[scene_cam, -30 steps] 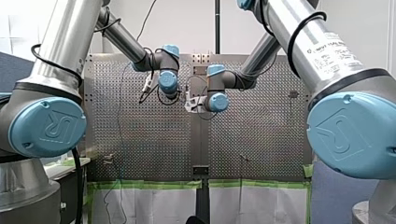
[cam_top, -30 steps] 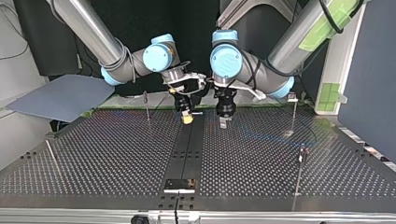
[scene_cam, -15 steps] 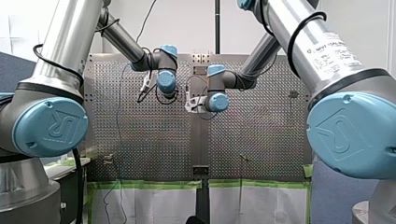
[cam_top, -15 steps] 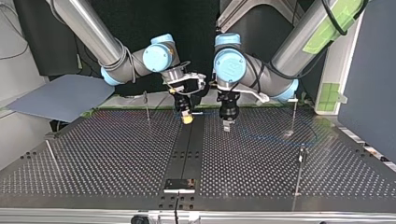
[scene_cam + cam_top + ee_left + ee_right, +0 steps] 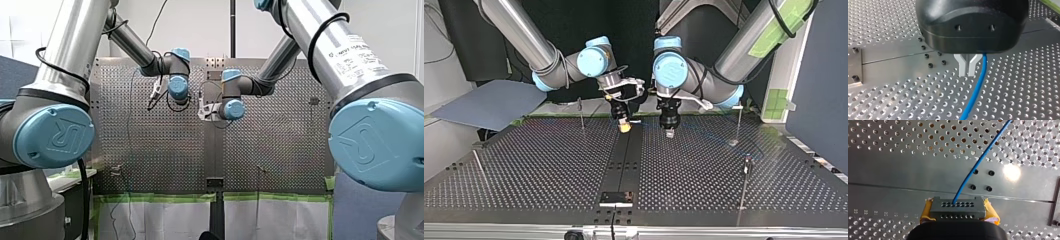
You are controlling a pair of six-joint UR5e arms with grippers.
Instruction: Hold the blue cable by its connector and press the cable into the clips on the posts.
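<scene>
My right gripper [image 5: 958, 213] is shut on the dark grey connector [image 5: 958, 206], with a yellow pad on each side of it. The blue cable [image 5: 978, 162] leaves the connector and runs away over the perforated table. My left gripper [image 5: 967, 72] hangs low over the table with its metal fingers together. The blue cable [image 5: 976, 87] runs right beside those fingers, not between the tips that show. In the top view my right gripper [image 5: 624, 126] is near the dark centre strip and my left gripper [image 5: 669, 132] is a short way to its right.
Thin posts stand on the table: one at the back left [image 5: 581, 113], one at the back right [image 5: 739, 120], one at the front right [image 5: 745, 182] and one at the front left [image 5: 480, 169]. A dark plate [image 5: 616, 198] sits on the centre strip near the front edge.
My left gripper has shifted a little toward the top view's right. My right gripper has stayed put with the connector.
</scene>
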